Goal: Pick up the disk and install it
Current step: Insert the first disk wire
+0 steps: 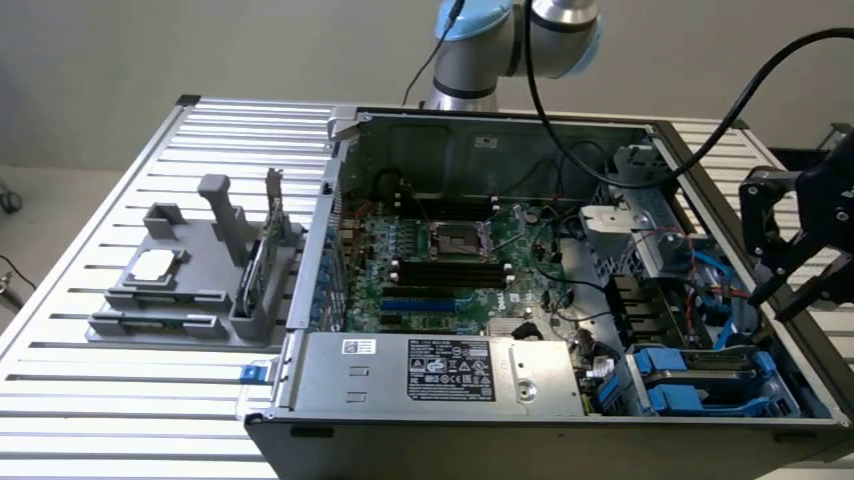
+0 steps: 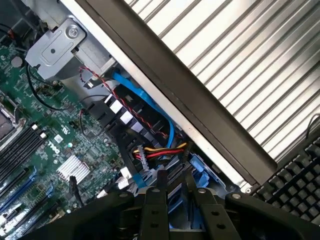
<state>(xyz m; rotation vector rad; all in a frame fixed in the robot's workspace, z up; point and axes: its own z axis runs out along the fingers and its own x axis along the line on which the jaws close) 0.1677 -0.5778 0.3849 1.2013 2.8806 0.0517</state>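
The disk's blue carrier (image 1: 701, 385) sits in the drive bay at the front corner of the open computer case (image 1: 400, 150), on the exterior view's right. Its metal face is mostly hidden by the bay and cables. My black gripper (image 1: 778, 305) hangs above the case's side wall on that side, a little over the bay, open and holding nothing. In the wrist view the two fingers (image 2: 155, 200) point down at blue carrier plastic (image 2: 202, 167), with red, yellow and blue cables just beyond them.
The motherboard (image 1: 441, 260) and power supply (image 1: 441, 370) fill the case. A grey fixture (image 1: 187, 290) on the slatted table (image 1: 80, 230) holds a small silver chip and a green card. A black keyboard (image 2: 295, 185) lies beyond the case wall.
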